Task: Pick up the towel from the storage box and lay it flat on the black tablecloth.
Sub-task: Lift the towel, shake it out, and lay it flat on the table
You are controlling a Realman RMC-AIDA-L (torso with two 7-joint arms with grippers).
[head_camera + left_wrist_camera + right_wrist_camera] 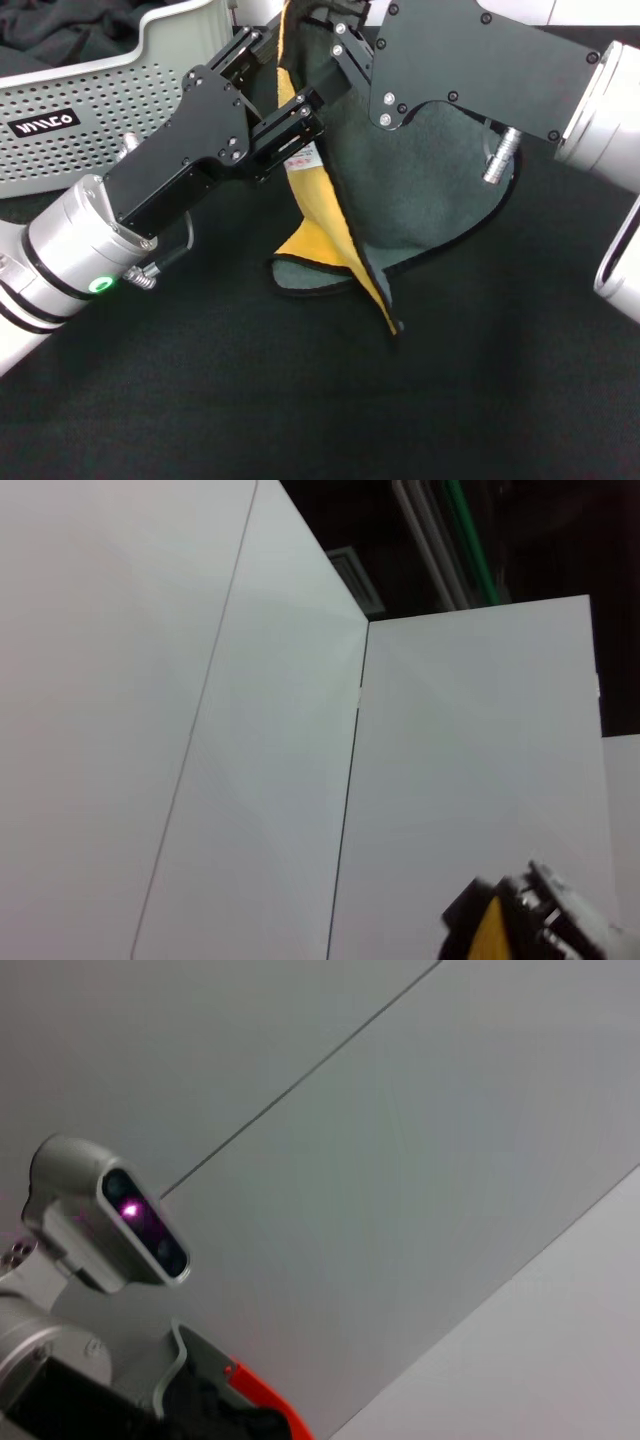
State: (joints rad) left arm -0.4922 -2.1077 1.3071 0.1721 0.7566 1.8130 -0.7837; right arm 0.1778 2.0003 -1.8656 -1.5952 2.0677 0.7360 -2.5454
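Note:
The towel (pixel 420 190) hangs in folds between my two grippers, grey-green face toward me. Its yellow face (pixel 312 242) shows along the folded left edge, near a small white label (pixel 306 158). Its lower corner rests on the black tablecloth (pixel 300 400). My left gripper (pixel 303 122) reaches in from the lower left and is open at the towel's left edge. My right gripper (pixel 336 55) comes from the upper right and is shut on the towel's top. The storage box (pixel 100 100) stands at the back left. A sliver of yellow towel (pixel 490 932) shows in the left wrist view.
A dark cloth (pixel 60 30) lies inside the storage box. White wall panels (pixel 200 730) fill both wrist views. The right wrist view also shows the left arm's wrist camera (pixel 110 1222). Bare tablecloth spreads across the front and right.

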